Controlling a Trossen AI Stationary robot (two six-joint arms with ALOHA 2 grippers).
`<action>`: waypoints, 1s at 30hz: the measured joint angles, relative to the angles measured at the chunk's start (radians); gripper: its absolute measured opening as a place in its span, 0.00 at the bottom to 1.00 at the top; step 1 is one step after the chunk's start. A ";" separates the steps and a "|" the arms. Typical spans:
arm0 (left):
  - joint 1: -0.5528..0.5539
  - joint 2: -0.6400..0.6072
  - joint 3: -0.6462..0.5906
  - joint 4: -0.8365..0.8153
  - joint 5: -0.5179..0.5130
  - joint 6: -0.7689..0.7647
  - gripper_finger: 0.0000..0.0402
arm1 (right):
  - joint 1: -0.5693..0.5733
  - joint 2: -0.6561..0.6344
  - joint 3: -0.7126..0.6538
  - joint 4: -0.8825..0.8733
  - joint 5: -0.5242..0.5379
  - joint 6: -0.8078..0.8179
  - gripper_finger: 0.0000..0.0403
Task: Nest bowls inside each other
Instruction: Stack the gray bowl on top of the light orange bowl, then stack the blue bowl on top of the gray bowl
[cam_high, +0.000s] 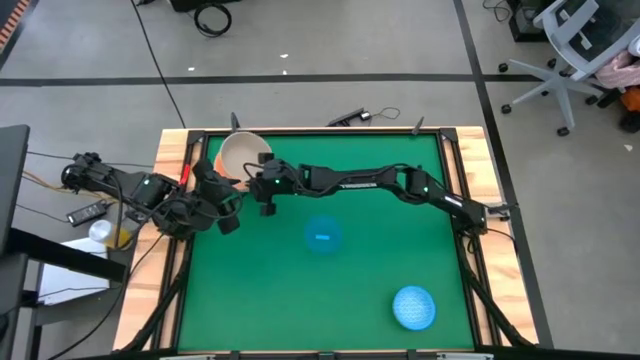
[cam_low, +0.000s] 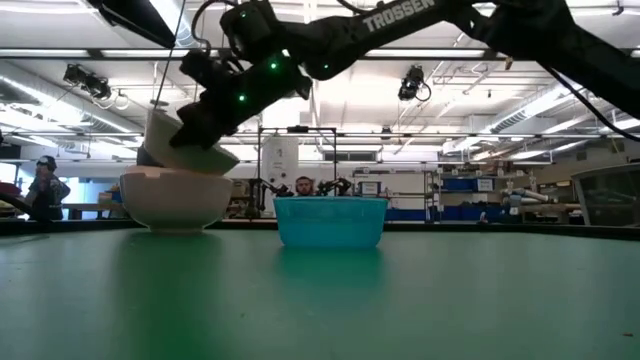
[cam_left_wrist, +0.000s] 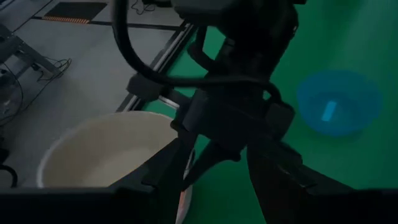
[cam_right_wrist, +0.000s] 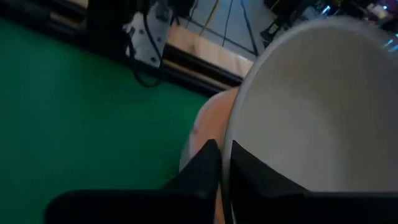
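Note:
At the table's far left, a white bowl (cam_low: 185, 150) is tilted over a stack with a cream bowl (cam_low: 175, 198) on the outside and a peach bowl (cam_right_wrist: 208, 121) showing beneath. My right gripper (cam_right_wrist: 221, 168), stretched across from the right, is shut on the white bowl. My left gripper (cam_high: 228, 215) hovers open just nearer than the stack, holding nothing. A translucent turquoise bowl (cam_high: 322, 238) stands on its base at the table's middle. A light blue speckled bowl (cam_high: 414, 307) sits near the right front. My right gripper pinches the white bowl's rim (cam_right_wrist: 229, 146), one finger inside the bowl and one outside. The fingers come slanting down from the table's right. The bowl is tilted, its lower part (cam_low: 195, 165) dipping into the cream bowl's mouth; whether it rests there I cannot tell.
The green mat (cam_high: 250, 300) lies bare along the near left. A wooden frame (cam_high: 170, 180) borders the table close behind the stack. The right arm (cam_high: 370, 183) spans the far half of the table above the mat.

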 joint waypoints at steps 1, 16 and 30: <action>0.000 0.000 0.000 -0.002 0.000 0.000 0.44 | 0.000 -0.003 0.001 0.002 0.000 0.014 0.14; -0.017 0.000 -0.097 -0.018 0.005 -0.156 0.44 | 0.001 -0.172 -0.024 -0.523 0.247 0.411 0.60; -0.024 0.000 -0.334 0.038 0.015 -0.380 0.44 | 0.086 -0.464 -0.541 -0.619 -0.068 0.575 0.54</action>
